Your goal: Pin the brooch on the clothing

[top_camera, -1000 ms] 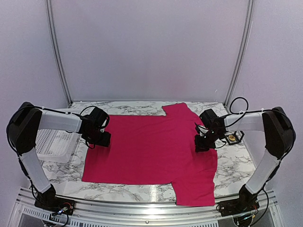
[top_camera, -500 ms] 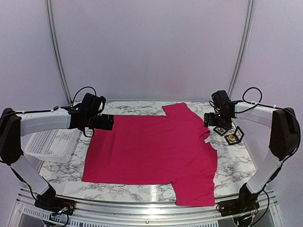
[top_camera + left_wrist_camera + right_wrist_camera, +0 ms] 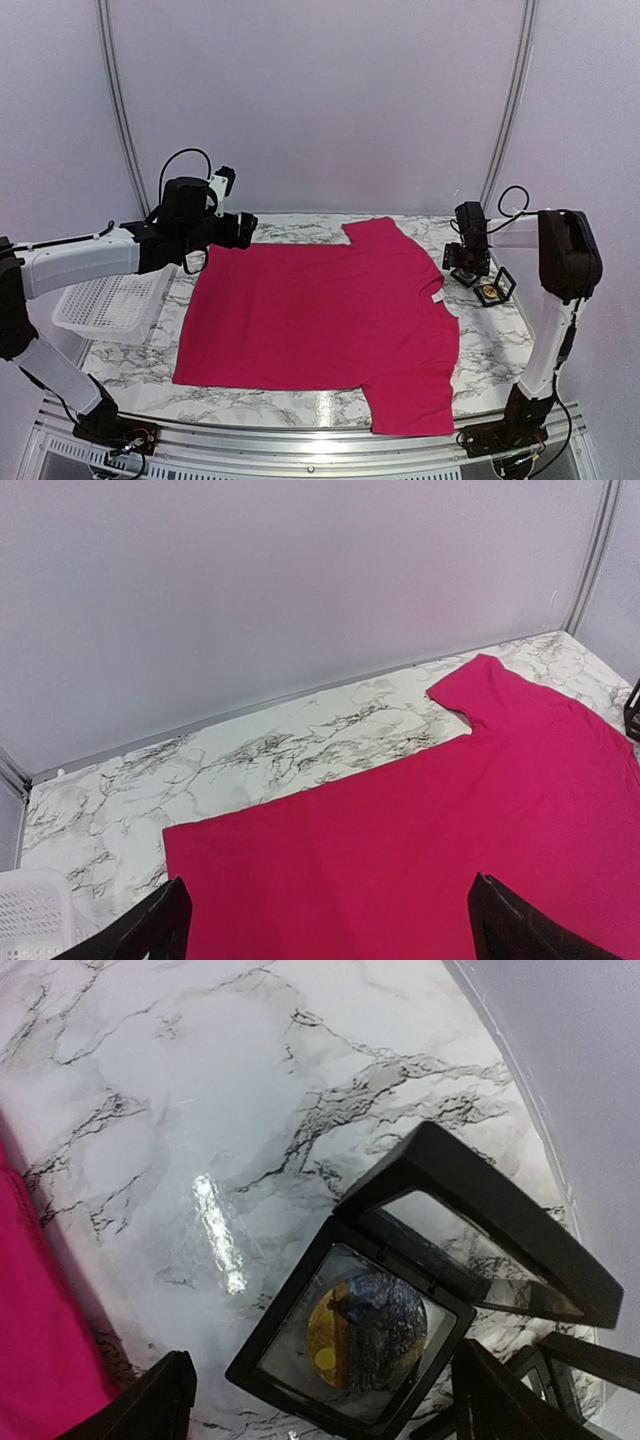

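Crimson clothing (image 3: 320,320) flat on marble table (image 3: 495,345).
Left gripper (image 3: 328,930) and right gripper (image 3: 320,1405) gape empty; brooch (image 3: 365,1332), seemingly, in case (image 3: 510,1210).

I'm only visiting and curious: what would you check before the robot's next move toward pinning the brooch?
1. The T-shirt lies flat on the table: ok.
2. The display box is open, brooch visible inside: ok.
3. The right gripper is open above the box: ok.
4. The left gripper is open, empty, raised above the fabric: ok.
5. The brooch's clasp is ready: cannot tell.
6. The brooch is on the shirt: not ok, it lies in the box.
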You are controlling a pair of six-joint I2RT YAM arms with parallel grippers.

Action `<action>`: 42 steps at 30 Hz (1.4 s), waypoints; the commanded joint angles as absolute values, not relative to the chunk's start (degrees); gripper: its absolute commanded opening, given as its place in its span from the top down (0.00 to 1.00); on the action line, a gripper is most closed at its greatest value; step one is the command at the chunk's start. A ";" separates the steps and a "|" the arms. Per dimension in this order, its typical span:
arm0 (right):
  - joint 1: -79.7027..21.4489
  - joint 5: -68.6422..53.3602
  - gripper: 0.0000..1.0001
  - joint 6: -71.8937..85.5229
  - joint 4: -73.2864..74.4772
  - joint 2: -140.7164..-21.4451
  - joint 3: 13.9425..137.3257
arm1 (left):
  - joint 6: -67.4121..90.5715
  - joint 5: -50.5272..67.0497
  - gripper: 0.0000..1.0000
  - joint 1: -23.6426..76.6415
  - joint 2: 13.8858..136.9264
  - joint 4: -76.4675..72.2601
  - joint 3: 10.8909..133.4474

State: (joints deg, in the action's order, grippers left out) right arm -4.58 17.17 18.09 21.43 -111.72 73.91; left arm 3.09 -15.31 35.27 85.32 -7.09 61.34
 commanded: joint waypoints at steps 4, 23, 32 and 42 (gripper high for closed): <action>-2.97 14.76 0.19 16.68 18.41 -115.07 78.59 | 0.68 -12.60 0.01 35.51 88.81 -8.55 63.06; -1.41 9.10 0.42 10.77 20.10 -117.25 78.83 | 0.26 -11.69 0.01 35.51 93.05 -6.24 66.16; -1.38 4.22 0.54 8.35 22.22 -113.50 76.91 | -1.44 -12.30 0.01 35.51 93.34 -5.45 66.31; -1.39 7.80 0.59 5.05 26.47 -113.15 77.92 | -1.99 -12.03 0.01 35.51 93.31 -4.63 66.52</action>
State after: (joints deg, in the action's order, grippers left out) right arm -1.63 6.20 7.20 22.57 -114.15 76.58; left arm -0.89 -12.43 35.27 92.66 -6.02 64.77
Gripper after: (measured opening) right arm 0.392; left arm 0.989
